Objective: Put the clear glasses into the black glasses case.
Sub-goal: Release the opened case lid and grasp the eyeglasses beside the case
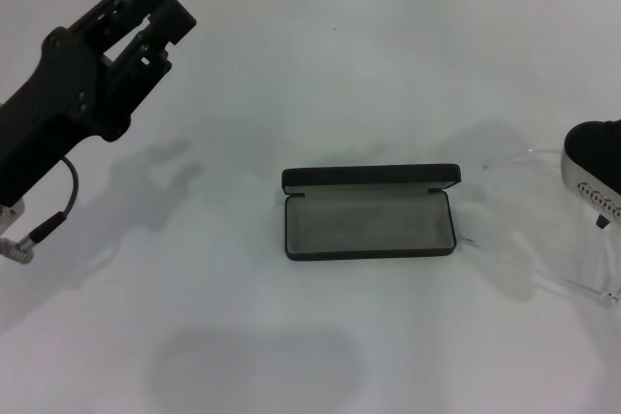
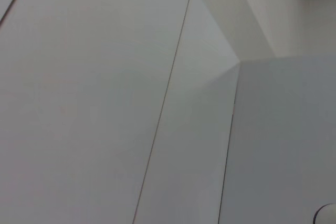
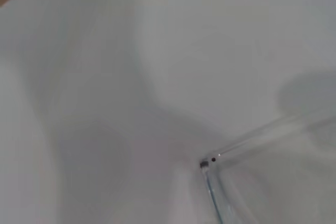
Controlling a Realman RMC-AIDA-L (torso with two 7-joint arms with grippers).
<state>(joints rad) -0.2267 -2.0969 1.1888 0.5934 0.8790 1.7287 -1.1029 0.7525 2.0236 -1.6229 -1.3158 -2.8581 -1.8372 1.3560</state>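
Observation:
The black glasses case [image 1: 370,223] lies open in the middle of the white table, its lid standing up at the far side and its grey lining bare. The clear glasses [image 1: 579,257] are at the table's right edge, to the right of the case and just below my right gripper [image 1: 594,176]; I cannot tell whether the gripper holds them. In the right wrist view one hinge of the clear glasses [image 3: 206,164] shows close up, with clear arms running off from it. My left gripper [image 1: 160,9] hangs raised at the far left, well away from the case.
The white table [image 1: 320,94] runs back to a white wall with seams. The left wrist view shows mostly white panels [image 2: 105,103].

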